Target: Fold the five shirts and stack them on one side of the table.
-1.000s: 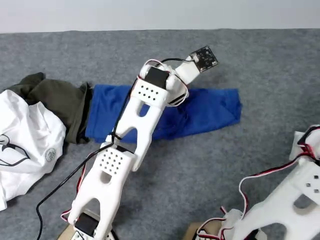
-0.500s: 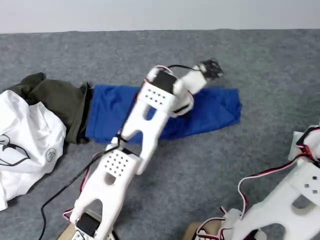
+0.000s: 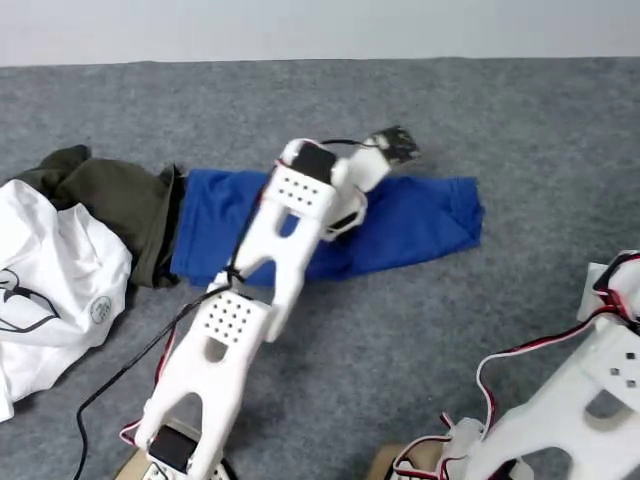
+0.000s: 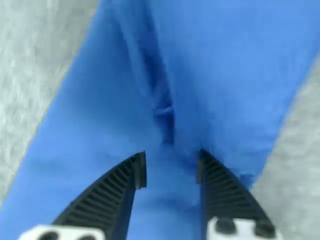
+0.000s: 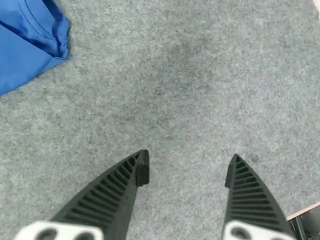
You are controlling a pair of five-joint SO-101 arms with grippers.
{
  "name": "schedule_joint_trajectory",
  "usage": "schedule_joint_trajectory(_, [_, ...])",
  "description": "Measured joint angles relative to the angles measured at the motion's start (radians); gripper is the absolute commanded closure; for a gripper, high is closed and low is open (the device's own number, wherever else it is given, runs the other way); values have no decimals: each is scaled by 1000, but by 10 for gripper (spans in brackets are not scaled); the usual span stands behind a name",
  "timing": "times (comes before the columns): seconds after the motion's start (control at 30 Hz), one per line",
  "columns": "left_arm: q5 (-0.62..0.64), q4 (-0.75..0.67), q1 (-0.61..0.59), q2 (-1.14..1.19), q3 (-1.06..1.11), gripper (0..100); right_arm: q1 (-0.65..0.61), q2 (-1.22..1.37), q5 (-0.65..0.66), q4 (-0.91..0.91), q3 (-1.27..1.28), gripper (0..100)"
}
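A blue shirt lies folded into a long strip across the middle of the grey table. My left arm stretches over it, and my left gripper hangs open just above the blue shirt, near a crease in the cloth, with nothing between its fingers. A dark olive shirt lies crumpled at the left, and a white shirt with a printed badge lies beside it at the left edge. My right gripper is open over bare grey carpet, with a corner of the blue shirt off to one side.
The grey carpet-like table has free room at the right and along the back. The right arm's white body sits at the near right corner. A black cable runs along the left arm.
The left arm's wrist swung right and then back left over the blue shirt. The right arm and the shirts have stayed where they were.
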Motion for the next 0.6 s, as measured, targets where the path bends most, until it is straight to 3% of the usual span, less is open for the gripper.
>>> schedule_joint_trajectory(0.33, [-6, 0, 5, 17, 0, 830, 0, 0, 0, 0, 0, 743])
schedule_joint_trajectory(0.6, [106, 0, 0, -155, 0, 845, 0, 0, 0, 0, 0, 743])
